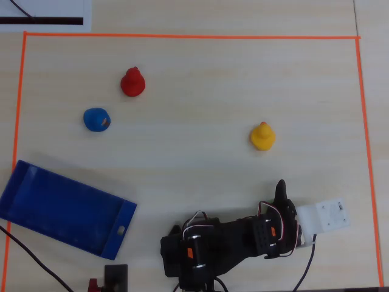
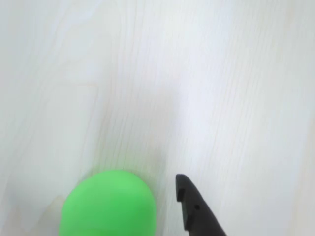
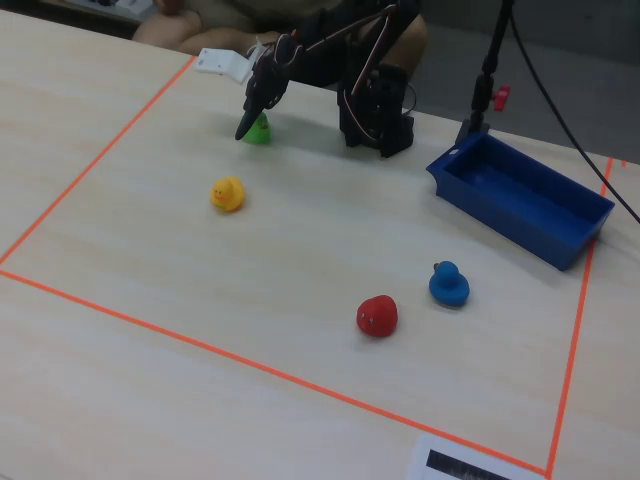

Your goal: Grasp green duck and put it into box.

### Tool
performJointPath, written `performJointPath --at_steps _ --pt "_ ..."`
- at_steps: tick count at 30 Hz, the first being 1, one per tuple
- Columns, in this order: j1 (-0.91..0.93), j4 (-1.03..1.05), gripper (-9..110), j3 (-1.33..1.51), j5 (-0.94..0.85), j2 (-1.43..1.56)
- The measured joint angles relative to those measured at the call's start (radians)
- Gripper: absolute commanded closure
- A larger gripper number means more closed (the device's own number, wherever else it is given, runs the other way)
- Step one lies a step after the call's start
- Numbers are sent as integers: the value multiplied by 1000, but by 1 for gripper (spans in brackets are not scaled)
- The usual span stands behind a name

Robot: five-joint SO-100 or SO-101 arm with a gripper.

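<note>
My gripper (image 3: 247,127) is down at table level by the green duck (image 3: 260,129); in the fixed view one dark finger points to the tabletop just left of the duck. Wrist view: a single black fingertip (image 2: 189,196) sits just right of the green duck (image 2: 108,204), a thin strip of table between them; the second finger is out of frame. My jaws are wide apart. No contact with the duck is visible.

Overhead view: my arm hides the green duck entirely; only my gripper's dark tip (image 1: 281,190) pokes out above the wrist.

Yellow duck (image 3: 228,193) stands nearest, on open table toward the camera in the fixed view. The box (image 3: 520,198) lies well apart, beyond my base, near the right-hand orange tape line (image 3: 578,320). Blue duck (image 3: 449,284) and red duck (image 3: 377,316) stand near each other in front of the box.
</note>
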Motion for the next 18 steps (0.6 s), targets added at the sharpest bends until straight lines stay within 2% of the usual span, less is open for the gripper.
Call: performJointPath --at_steps 11,18 --pt "26 0 46 92 -54 75" --pt "26 0 51 146 -52 84"
